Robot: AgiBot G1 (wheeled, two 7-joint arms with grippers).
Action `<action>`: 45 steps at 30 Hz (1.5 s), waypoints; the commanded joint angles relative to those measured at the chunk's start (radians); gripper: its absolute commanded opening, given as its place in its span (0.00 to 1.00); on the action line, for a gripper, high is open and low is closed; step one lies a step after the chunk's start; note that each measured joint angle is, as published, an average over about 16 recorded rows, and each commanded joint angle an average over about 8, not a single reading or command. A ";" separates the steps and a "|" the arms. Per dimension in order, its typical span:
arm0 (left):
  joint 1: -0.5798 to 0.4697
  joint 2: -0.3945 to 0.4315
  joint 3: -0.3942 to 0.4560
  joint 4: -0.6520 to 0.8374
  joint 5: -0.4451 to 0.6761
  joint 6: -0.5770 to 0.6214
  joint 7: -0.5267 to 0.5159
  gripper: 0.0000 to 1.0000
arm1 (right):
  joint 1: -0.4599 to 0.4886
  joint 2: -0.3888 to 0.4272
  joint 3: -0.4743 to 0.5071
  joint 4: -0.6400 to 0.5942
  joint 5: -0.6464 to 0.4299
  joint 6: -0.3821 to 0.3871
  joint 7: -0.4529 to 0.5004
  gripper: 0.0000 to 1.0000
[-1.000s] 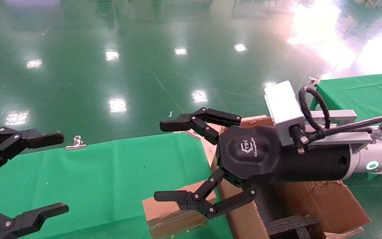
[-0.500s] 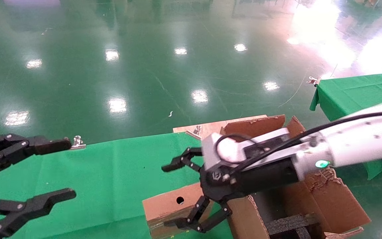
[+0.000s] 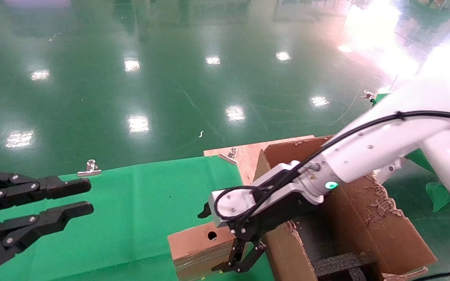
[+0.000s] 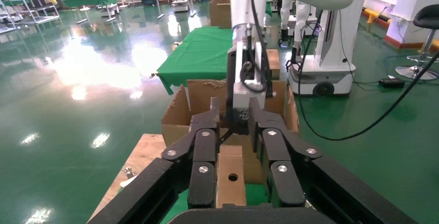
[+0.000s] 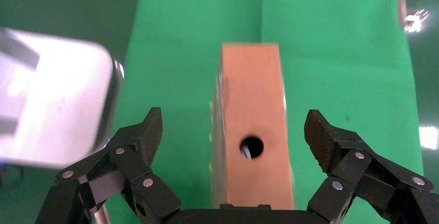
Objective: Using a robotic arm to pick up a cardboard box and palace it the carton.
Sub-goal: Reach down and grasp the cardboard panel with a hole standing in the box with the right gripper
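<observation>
Head view: right pincer (image 3: 225, 242) of the robotic arm (image 3: 369, 150) lowered over the cardboard box (image 3: 195, 249), fingers partly hidden behind the silver camera block (image 3: 227, 207); box standing on its edge on the green bench (image 3: 131, 218), just beside the carton (image 3: 365, 226); left pincer (image 3: 80, 197) parked at the left above the bench, fingers narrowly parted. Right wrist view: shows what the head view hides; fingers (image 5: 140, 136) spread wide on both sides of the box (image 5: 253, 136), none touching it, round hole (image 5: 251, 146) facing up. Left wrist view: box (image 4: 231, 175) seen between the left fingers (image 4: 204, 157), carton (image 4: 178, 115) behind.
</observation>
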 commanded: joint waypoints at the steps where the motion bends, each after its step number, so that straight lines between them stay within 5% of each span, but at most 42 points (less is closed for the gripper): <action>1: 0.000 0.000 0.000 0.000 0.000 0.000 0.000 0.00 | 0.027 -0.021 -0.038 -0.010 -0.035 0.002 -0.015 1.00; 10: 0.000 0.000 0.001 0.000 -0.001 0.000 0.000 0.04 | 0.109 -0.091 -0.160 -0.054 -0.126 0.004 -0.072 1.00; 14: 0.000 0.000 0.001 0.000 -0.001 0.000 0.001 0.54 | 0.126 -0.108 -0.194 -0.076 -0.133 0.008 -0.093 0.96; 18: 0.000 -0.001 0.001 0.000 -0.001 -0.001 0.001 1.00 | 0.139 -0.121 -0.219 -0.093 -0.138 0.010 -0.109 0.50; 21: 0.000 -0.001 0.001 0.000 -0.001 -0.001 0.001 1.00 | 0.146 -0.126 -0.230 -0.100 -0.141 0.010 -0.115 0.13; 23: 0.000 -0.001 0.001 0.000 0.000 -0.001 0.001 1.00 | 0.149 -0.128 -0.235 -0.103 -0.143 0.010 -0.117 0.00; 45: 0.000 -0.001 0.001 0.000 -0.001 -0.001 0.001 1.00 | 0.140 -0.121 -0.220 -0.094 -0.137 0.010 -0.112 0.00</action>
